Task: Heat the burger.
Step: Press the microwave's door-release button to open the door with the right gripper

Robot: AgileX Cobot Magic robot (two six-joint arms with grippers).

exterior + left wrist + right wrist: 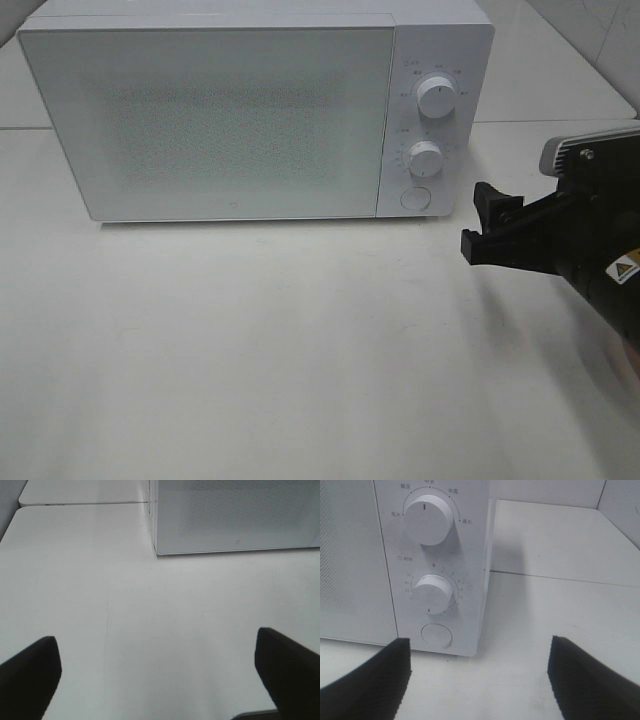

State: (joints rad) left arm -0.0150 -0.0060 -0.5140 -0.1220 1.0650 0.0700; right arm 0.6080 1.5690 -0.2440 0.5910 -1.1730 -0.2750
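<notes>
The burger is out of view. A white microwave (205, 120) stands at the back of the table with its door shut. My right gripper (480, 220) hovers open and empty just right of the microwave's front corner, well higher than the round door button (414, 197). The right wrist view looks past the open right gripper (480, 680) at the control panel: upper knob (429, 519), lower knob (433, 594), button (436, 635). In its own wrist view my left gripper (157, 675) is wide open over bare table, with the microwave (235, 515) ahead; the exterior view does not show it.
The white table (250, 350) stretches in front of the microwave. Two knobs, the upper knob (437, 97) and the lower knob (426, 159), sit on the panel. A table seam (80, 503) runs beside the microwave's left side.
</notes>
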